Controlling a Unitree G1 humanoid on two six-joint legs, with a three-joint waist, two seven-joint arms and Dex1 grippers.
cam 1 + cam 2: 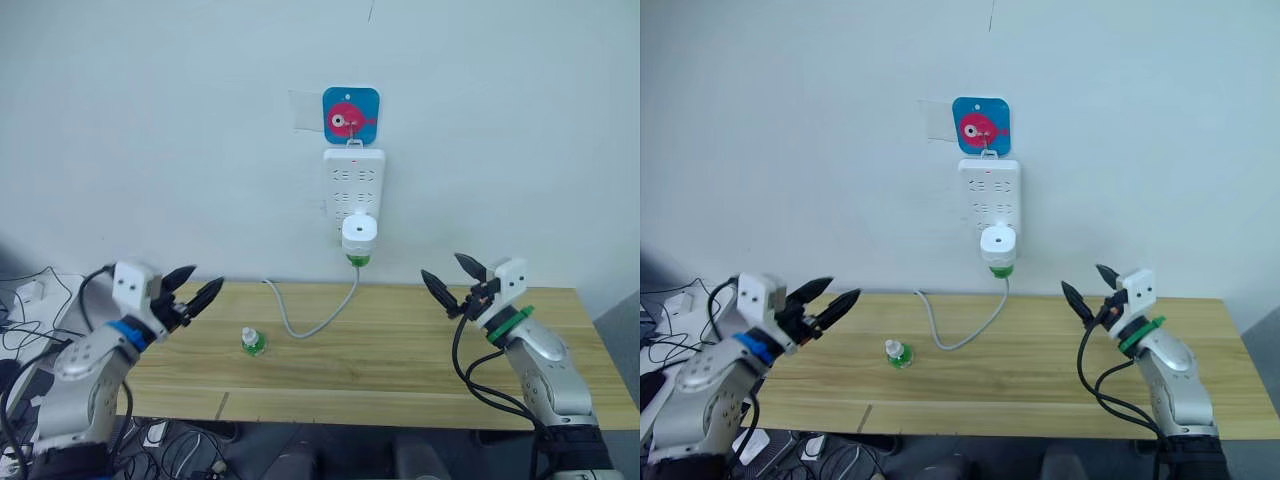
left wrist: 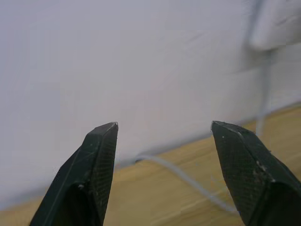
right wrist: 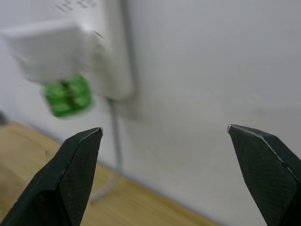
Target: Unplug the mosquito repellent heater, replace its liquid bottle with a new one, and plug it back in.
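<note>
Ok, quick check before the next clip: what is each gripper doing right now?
Left gripper: open, holding nothing, above the table's left side.
Right gripper: open, holding nothing, above the table's right side.

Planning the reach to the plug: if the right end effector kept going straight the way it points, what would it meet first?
Probably the bare wall. In the right wrist view the open right end effector frames wall, with the mosquito repellent heater on the power strip off to one side. Depth is unclear.
</note>
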